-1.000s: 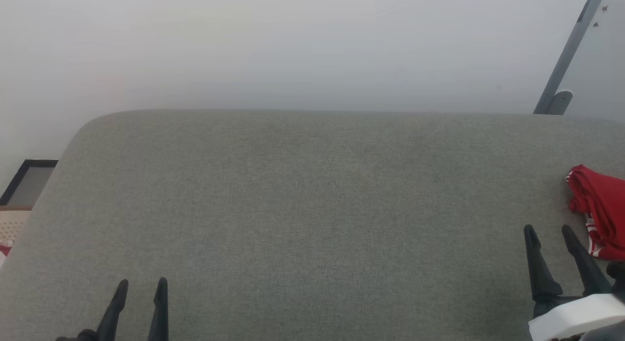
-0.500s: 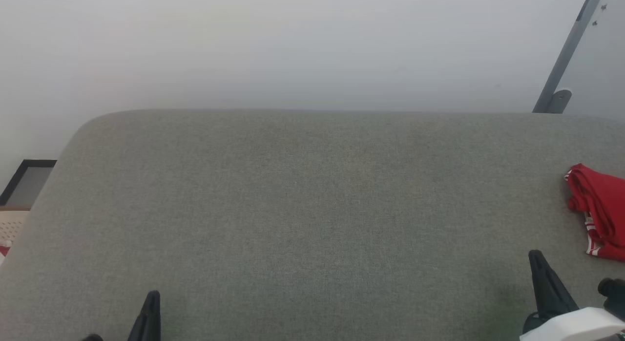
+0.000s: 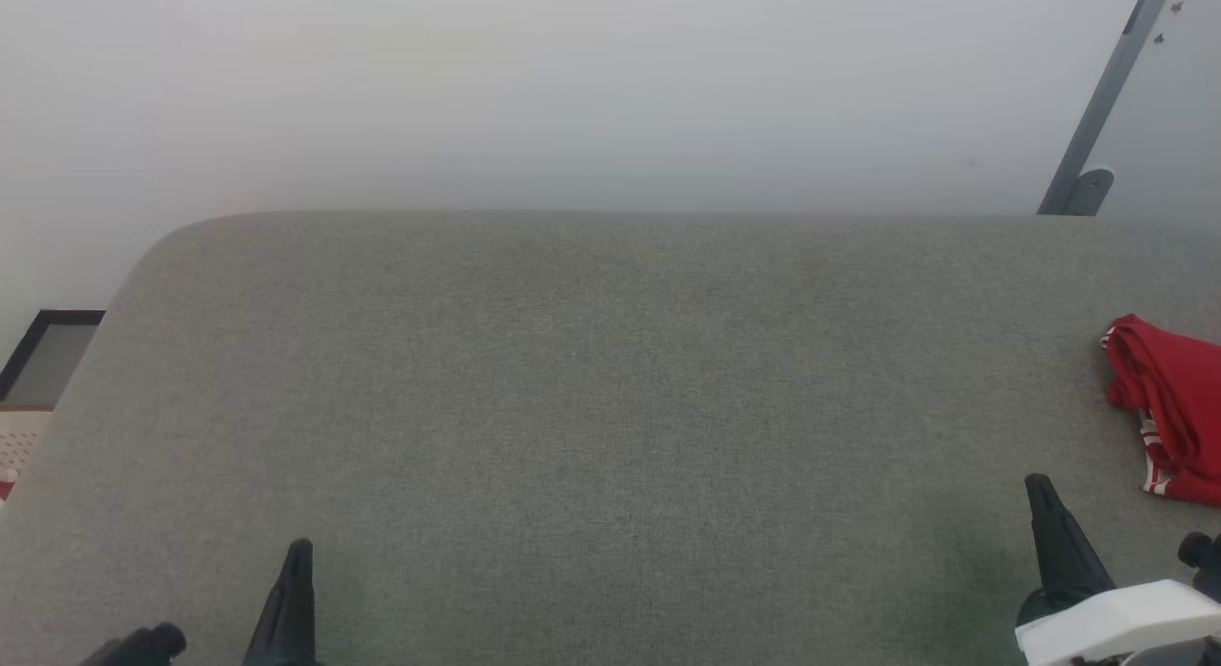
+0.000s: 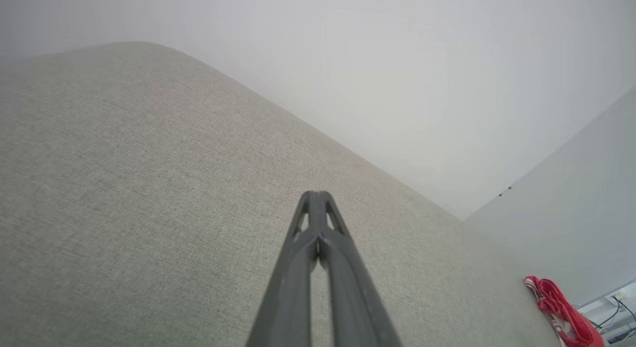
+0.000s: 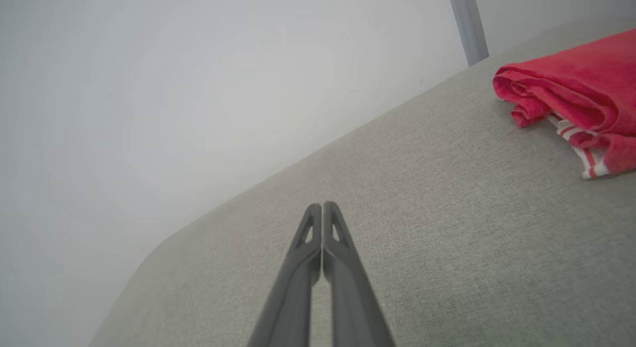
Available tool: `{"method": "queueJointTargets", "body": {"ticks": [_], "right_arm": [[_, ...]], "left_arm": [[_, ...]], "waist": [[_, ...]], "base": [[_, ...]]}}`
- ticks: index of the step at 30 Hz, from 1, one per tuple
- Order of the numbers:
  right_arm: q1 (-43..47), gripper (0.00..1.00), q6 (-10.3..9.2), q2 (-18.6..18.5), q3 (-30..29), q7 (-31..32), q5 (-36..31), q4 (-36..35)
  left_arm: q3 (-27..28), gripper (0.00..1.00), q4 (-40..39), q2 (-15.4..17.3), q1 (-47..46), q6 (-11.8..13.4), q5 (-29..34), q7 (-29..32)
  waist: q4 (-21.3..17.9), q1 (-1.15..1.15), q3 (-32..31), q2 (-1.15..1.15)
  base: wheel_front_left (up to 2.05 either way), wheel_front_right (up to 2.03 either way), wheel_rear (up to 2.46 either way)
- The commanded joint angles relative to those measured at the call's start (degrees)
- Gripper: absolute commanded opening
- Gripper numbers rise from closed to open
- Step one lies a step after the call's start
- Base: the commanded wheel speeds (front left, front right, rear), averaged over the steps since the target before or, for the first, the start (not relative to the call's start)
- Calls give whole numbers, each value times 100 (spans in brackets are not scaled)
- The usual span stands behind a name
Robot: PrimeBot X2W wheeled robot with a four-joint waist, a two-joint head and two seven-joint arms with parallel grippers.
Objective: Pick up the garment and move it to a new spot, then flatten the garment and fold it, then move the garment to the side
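**Over on the right side of the desk (image 3: 610,408), the garment (image 3: 1169,408) lies bundled**

Toward the robot's right, the garment rests on the grey fabric top of the desk, gathered into a compact bundle of soft red folds. A strip of red-and-white striped trim pokes out from under its near side. The head view cuts it off at the picture's right border. In the right wrist view its rolled red edge faces the camera, with the striped trim touching the desk below it.

Nearest to it is the right end effector (image 5: 323,204), which hovers over bare desk and is well apart from the cloth. Its two dark fingers are pressed together along their tips and grip nothing. In the head view it rises from the lower right corner as one dark spike above a white forearm cover (image 3: 1116,618).

The left end effector (image 4: 318,194) is at the opposite side, over the desk's near left part. Its fingers are likewise closed against each other, with nothing between them. From its wrist camera the garment is a small red shape far off at the lower right, near some cables (image 4: 616,312).

Behind the desk stands a plain pale wall (image 3: 572,93). A grey metal post (image 3: 1097,103) leans up at the upper right, and a dark-framed panel (image 3: 48,356) sits beyond the desk's rounded left corner.
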Motion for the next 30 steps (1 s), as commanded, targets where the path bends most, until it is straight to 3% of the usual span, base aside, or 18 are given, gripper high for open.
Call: {"method": "queueJointTargets", "body": {"ticks": [1,30], "right_arm": [[-182,0,0,-18,-19,41,209,-53],[-537,0,0,178,-63,409,2171,222]], "left_arm": [[30,0,-45,19,-185,-3,-213,57],[88,0,253,-115,-762,-7,-2271,636]], "waist": [[-3,0,4,0],[-66,0,82,0]], "base": [[0,0,0],[0,0,0]]}}
